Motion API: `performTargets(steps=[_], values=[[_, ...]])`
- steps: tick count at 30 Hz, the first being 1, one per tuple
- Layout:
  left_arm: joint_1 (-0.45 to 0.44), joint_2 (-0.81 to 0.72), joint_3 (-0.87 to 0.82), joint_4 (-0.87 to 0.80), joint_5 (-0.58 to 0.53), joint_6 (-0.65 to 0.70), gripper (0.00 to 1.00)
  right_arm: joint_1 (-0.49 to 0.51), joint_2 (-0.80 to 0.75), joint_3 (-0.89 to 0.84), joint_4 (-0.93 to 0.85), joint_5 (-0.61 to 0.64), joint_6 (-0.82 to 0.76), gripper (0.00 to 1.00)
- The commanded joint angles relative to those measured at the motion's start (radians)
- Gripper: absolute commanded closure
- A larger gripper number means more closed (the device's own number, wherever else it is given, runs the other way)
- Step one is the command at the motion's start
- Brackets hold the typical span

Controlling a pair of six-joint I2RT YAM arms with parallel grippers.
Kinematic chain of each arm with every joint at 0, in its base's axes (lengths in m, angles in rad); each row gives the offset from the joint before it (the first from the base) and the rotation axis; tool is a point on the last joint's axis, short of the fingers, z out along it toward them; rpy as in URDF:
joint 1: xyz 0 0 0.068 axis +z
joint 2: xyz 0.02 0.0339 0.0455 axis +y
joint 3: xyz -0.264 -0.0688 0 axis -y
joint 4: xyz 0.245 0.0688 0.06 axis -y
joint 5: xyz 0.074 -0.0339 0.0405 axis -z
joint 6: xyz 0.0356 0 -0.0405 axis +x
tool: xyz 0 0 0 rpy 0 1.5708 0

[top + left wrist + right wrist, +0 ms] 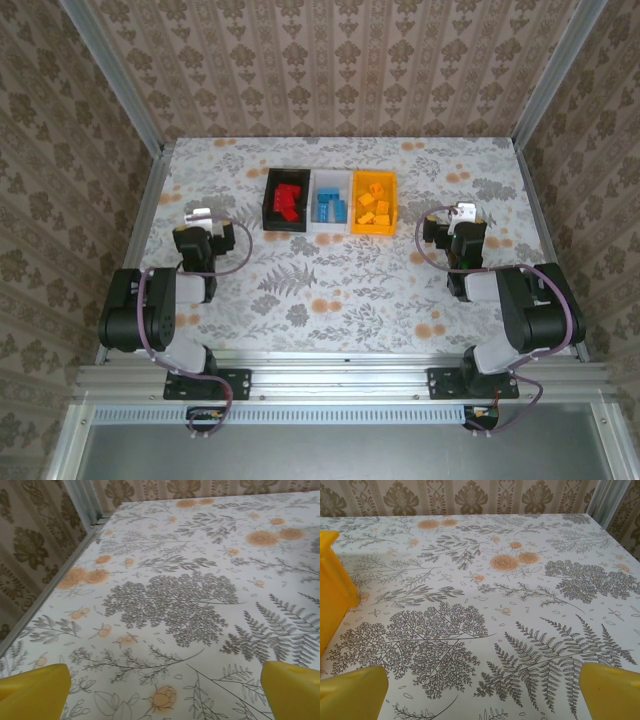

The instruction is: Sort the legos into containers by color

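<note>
Three bins stand side by side at the table's far middle. The black bin holds red legos, the white bin holds blue legos, and the yellow-orange bin holds yellow-orange legos. My left gripper rests left of the bins, open, with its yellow fingertips wide apart over bare cloth. On the other side my right gripper is open too, nothing between its fingertips. The yellow-orange bin's wall shows at the left edge of the right wrist view.
A flower-and-fern patterned cloth covers the table. Metal frame rails and patterned walls close in the left, right and far sides. Both arm bases are bolted at the near edge.
</note>
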Motion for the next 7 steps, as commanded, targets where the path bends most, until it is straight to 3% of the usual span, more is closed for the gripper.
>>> performTargets(steps=[1,7], values=[[0.015,-0.006,0.021,-0.030,0.075,0.021,0.00,0.005,0.001,0.007,0.000,-0.012,0.018,0.00],[0.010,-0.008,0.020,-0.029,0.069,0.026,0.00,0.005,0.001,0.006,0.000,-0.011,0.018,0.00]])
